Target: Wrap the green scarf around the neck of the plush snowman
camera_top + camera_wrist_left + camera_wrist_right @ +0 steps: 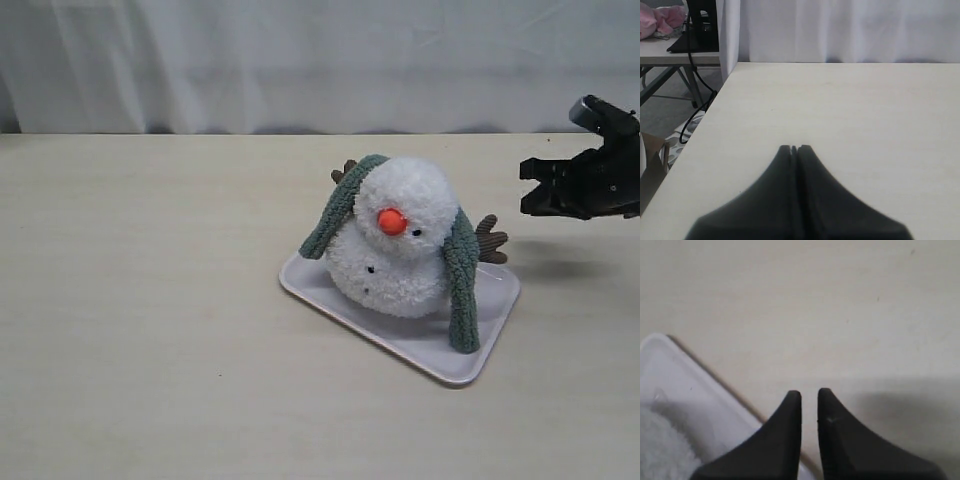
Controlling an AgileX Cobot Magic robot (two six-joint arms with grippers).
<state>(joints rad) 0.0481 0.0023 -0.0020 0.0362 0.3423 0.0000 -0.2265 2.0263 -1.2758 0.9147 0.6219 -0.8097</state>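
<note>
The plush snowman (395,250) sits on a white tray (440,355) near the table's middle. The green scarf (462,280) runs behind its head. One end hangs down the left side and the longer end reaches the tray on the right. My right gripper (527,190) hovers to the right of the snowman, apart from it. Its jaws stand slightly open with nothing between them (810,392), over the tray's edge (670,375), with white fur (660,450) at the corner. My left gripper (794,147) is shut over bare table, outside the exterior view.
A white curtain (300,60) hangs behind the table. The left wrist view shows the table's side edge (715,100), with a cable (695,85) and a second table carrying a pink thing (660,20) beyond it.
</note>
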